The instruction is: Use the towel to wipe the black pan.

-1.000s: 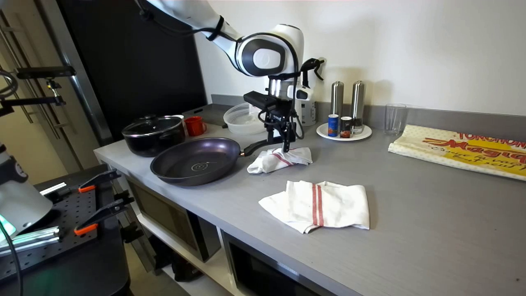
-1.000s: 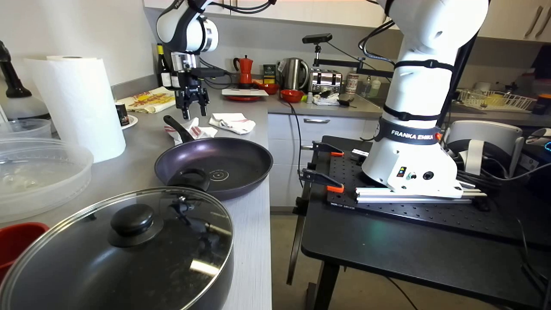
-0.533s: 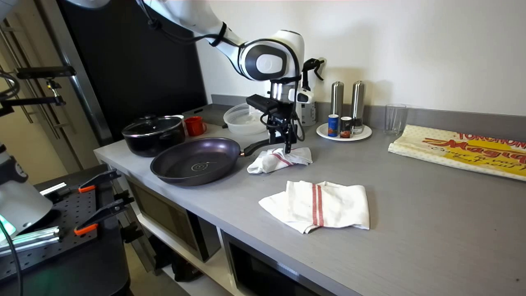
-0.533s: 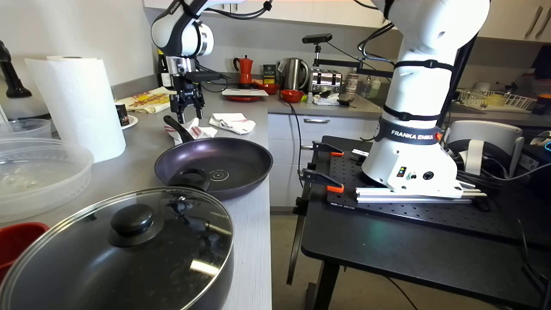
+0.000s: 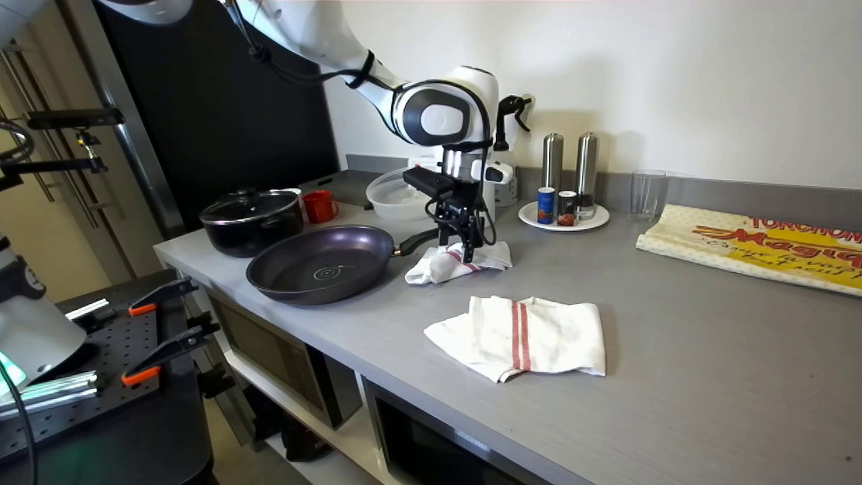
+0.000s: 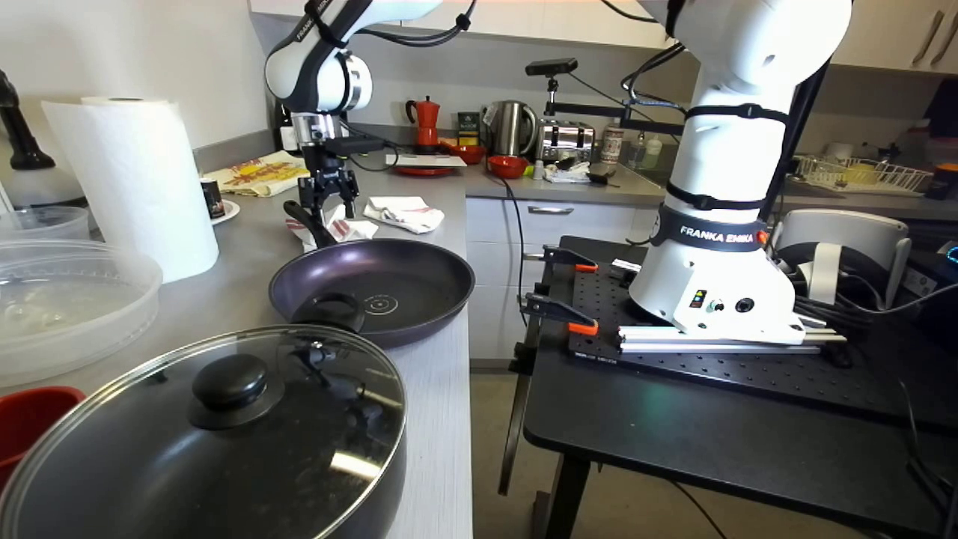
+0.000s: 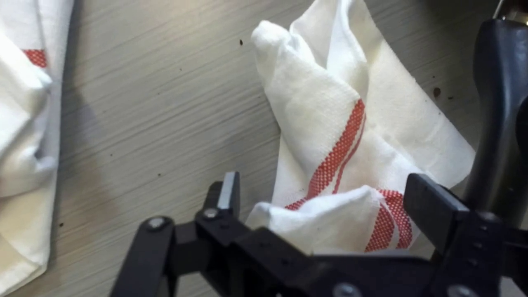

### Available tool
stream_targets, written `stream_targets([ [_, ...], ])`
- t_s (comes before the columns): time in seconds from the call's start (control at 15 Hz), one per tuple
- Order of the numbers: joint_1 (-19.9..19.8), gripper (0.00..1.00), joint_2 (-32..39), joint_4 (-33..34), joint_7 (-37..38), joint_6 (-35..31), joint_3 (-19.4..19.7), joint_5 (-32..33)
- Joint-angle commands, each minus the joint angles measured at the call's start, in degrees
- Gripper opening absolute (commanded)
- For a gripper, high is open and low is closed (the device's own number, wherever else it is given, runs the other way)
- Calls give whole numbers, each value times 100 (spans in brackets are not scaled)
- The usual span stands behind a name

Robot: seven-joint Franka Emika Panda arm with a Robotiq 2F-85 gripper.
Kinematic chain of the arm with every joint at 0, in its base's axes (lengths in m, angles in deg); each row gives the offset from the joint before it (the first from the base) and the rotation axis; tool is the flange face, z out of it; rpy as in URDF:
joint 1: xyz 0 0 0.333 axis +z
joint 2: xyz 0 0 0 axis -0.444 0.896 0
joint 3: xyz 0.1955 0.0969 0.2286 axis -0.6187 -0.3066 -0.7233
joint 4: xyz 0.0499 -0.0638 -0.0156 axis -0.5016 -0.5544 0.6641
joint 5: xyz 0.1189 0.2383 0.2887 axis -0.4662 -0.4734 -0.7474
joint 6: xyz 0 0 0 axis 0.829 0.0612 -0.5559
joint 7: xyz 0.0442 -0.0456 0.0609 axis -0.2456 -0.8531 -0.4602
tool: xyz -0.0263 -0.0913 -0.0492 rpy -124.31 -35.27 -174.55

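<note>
Downward a little since the earlier frames, the robot arm (image 5: 439,121) has carried the jaws closer to the small white towel (image 7: 317,123), while towel and black pan (image 5: 320,264) lie just as they did half a second ago. Those jaws stand spread wide and point down, with part of the towel and a strip of bench (image 7: 165,107) showing in the gap.

Below them the towel lies crumpled, its red stripes bending across the folds; whether they touch it, I cannot tell. Just beside the jaws, along the right of the wrist view, runs the dark handle (image 7: 497,115) of the pan. The pan itself sits level on the bench, farther from the jaws than its handle is, and the small towel rests outside it, near the handle. On the opposite side of the jaws from the handle lies a larger white towel (image 5: 552,337) with red stripes, apart from the small one.

Past the pan, seen from the jaws, stands a black pot (image 5: 252,236) under a glass lid (image 5: 232,210). Behind the jaws and to their left, in an exterior view, sits a clear plastic tub (image 5: 397,211); behind and to their right, a white plate (image 5: 528,214) bears two small canisters (image 5: 545,206). Farther right of the jaws come a drinking glass (image 5: 647,197) and a folded sheet (image 5: 761,250) printed in red and yellow.
</note>
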Motion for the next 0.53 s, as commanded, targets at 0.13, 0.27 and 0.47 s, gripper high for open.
stream_targets([
  [0.13,44,100,328,339,139,99,-1,35],
  [0.27,32,76,366,375,137,85,-4,25],
  [0.47,18,56,363,406,116,70,-19,14],
])
